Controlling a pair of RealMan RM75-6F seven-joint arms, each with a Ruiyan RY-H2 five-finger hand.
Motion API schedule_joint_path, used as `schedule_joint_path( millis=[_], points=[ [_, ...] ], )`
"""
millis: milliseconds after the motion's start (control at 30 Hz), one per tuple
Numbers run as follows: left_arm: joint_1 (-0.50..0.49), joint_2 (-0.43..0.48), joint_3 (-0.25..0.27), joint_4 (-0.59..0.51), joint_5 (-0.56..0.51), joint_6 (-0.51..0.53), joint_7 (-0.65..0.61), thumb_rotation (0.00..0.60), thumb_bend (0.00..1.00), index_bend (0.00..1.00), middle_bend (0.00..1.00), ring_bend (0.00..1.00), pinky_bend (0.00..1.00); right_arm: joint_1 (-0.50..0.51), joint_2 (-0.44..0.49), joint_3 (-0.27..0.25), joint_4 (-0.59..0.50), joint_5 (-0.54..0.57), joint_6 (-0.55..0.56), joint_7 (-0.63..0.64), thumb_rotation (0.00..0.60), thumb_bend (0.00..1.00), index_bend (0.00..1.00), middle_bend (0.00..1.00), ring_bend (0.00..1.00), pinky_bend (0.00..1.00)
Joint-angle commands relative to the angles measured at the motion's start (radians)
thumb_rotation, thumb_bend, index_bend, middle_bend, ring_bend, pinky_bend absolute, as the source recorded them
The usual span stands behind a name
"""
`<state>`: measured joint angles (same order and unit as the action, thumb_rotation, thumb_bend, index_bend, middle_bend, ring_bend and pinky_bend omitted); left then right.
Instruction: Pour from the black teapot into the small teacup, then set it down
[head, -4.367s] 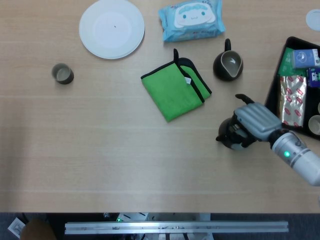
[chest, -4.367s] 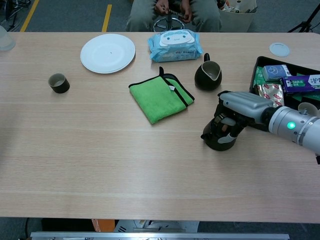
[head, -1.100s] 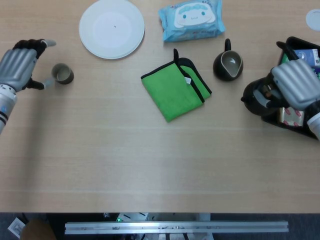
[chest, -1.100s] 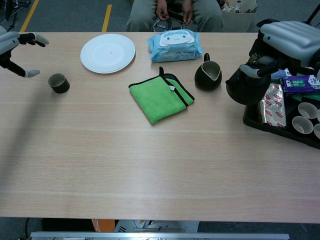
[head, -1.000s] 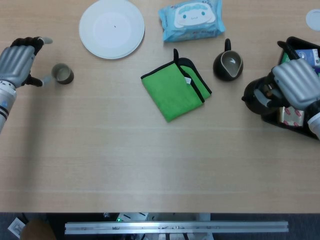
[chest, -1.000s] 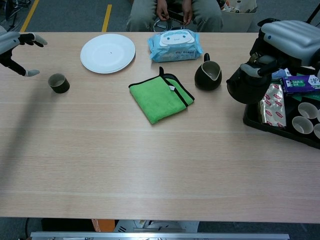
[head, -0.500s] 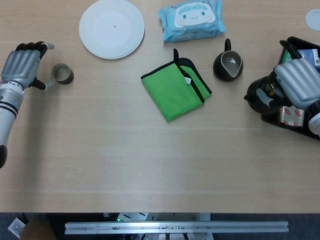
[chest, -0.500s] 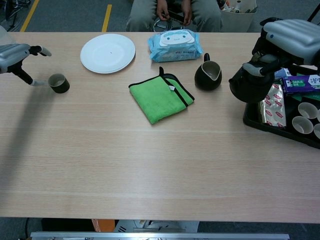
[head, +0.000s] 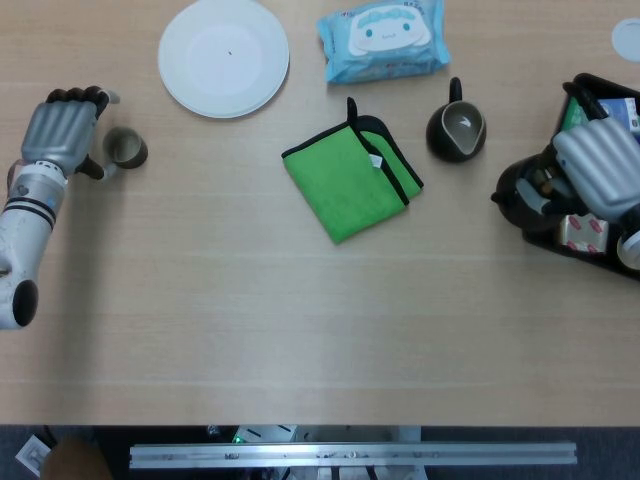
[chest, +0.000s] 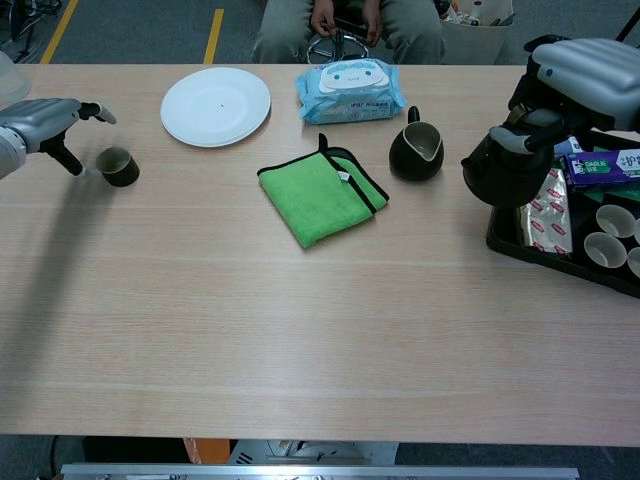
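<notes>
1. Gripping the round black teapot (chest: 508, 165), the grey right hand (chest: 585, 66) has its fingers wrapped over the pot's top and far side; the pot hangs off the wooden worktop (chest: 300, 320) at the far right, just above the left edge of the black plastic tray (head: 552, 238); its short spout points left.

2. The pot looks like glazed ceramic or cast metal, so I judge it stiff, fairly heavy for its size, and smooth enough to turn in the fingers when tipped; any liquid inside would shift its weight towards the spout; whether it holds liquid cannot be told.

3. The hold from the right side looks sound for carrying; for pouring, the grip should sit close round the body or handle so that the pot tilts with the wrist instead of swinging.

4. The small dark round teacup (head: 126, 147) stands upright on the worktop at the far left, well apart from the pot; it looks light, hard and breakable, and easy to knock over or slide.

5. The grey left hand (head: 62, 130) sits just beside the cup on its left, fingers spread around it; whether they touch the cup cannot be told, and it holds nothing that I can see; taking the cup by its side wall, low down, would steady it best.

6. Between them lie a folded green cloth (head: 350, 180) and a dark open pitcher (head: 457, 129).
</notes>
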<state>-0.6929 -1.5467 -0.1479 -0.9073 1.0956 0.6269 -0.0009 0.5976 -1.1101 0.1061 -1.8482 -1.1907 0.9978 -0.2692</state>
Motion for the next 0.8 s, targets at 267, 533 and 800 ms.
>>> schedule_joint_path(
  millis=[267,533,800],
  points=[
    [0.006,-0.049,0.001,0.051,-0.009,0.003,0.004,0.6,0.21,0.21,0.16,0.13,0.13,-0.001,-0.002,-0.001,-0.001,0.004,-0.002,-0.001,0.458,0.37,1.0,0.97,0.88,0.03],
    [0.003,-0.086,-0.004,0.082,0.004,0.011,-0.006,0.6,0.21,0.23,0.17,0.13,0.13,-0.005,-0.003,-0.002,0.001,0.005,-0.002,0.003,0.459,0.37,1.0,0.97,0.88,0.03],
    [-0.002,-0.12,-0.015,0.117,0.009,0.013,-0.018,0.6,0.21,0.24,0.18,0.13,0.13,-0.008,0.001,-0.002,-0.001,0.004,0.001,0.005,0.46,0.37,1.0,0.97,0.88,0.03]
  ],
)
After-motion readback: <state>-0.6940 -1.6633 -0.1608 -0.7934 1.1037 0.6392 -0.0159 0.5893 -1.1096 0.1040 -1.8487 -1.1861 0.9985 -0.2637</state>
